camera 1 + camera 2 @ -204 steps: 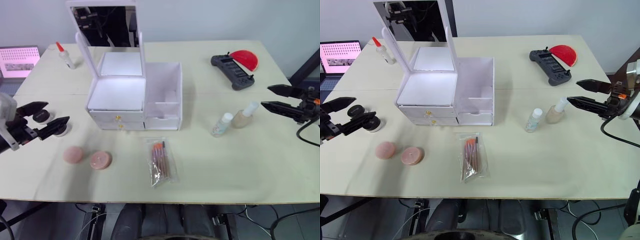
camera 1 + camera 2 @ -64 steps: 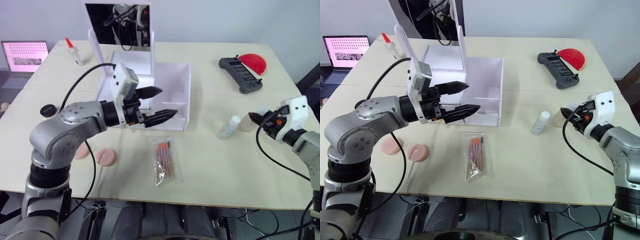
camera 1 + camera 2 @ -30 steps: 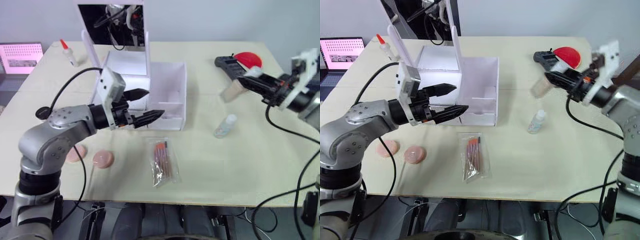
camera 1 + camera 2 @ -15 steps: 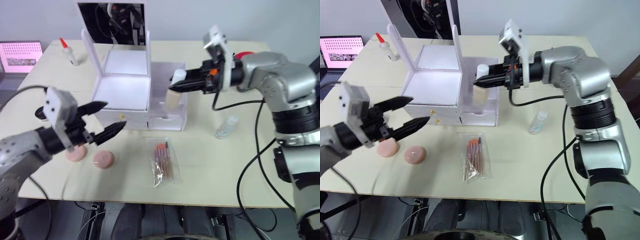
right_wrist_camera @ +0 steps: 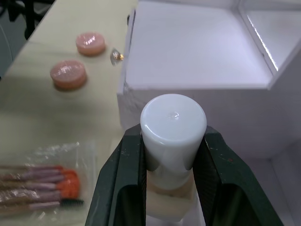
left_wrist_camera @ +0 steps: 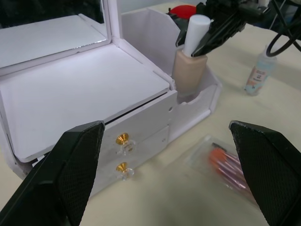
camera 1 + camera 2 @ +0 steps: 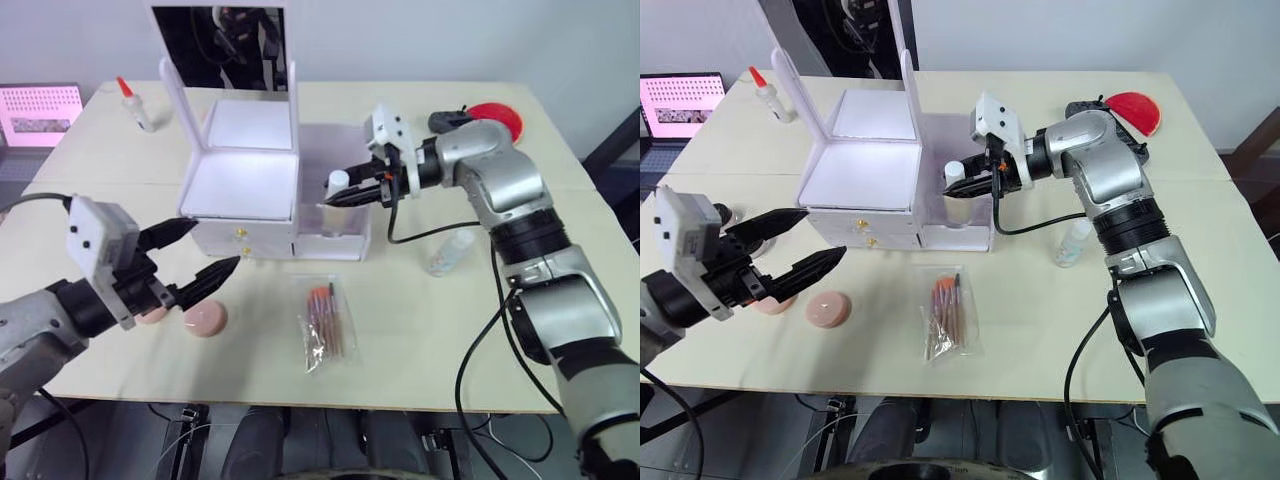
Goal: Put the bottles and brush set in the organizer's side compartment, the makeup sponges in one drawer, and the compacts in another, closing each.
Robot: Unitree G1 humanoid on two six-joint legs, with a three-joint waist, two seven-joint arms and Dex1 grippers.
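The white organizer (image 7: 245,185) stands with its mirror lid up and both gold-knobbed drawers (image 6: 123,139) closed. My right gripper (image 5: 173,136) is shut on the white cap of a beige bottle (image 6: 190,70), which it holds upright in the side compartment (image 7: 345,215). A small clear bottle (image 7: 452,250) stands on the table to the right. The bagged brush set (image 7: 328,320) lies in front of the organizer. My left gripper (image 7: 216,242) hangs open over the table's left front, just above two pink makeup sponges (image 7: 205,318). My left arm partly hides the compacts.
A glue bottle with a red tip (image 7: 133,105) and a pink screen (image 7: 40,110) sit at the far left. A black controller (image 7: 450,120) and a red half-disc (image 7: 497,115) lie at the far right, behind my right arm.
My right arm swung the beige bottle from over the table's right side into the side compartment and lowered it. My left arm drew back from the organizer's front toward the left.
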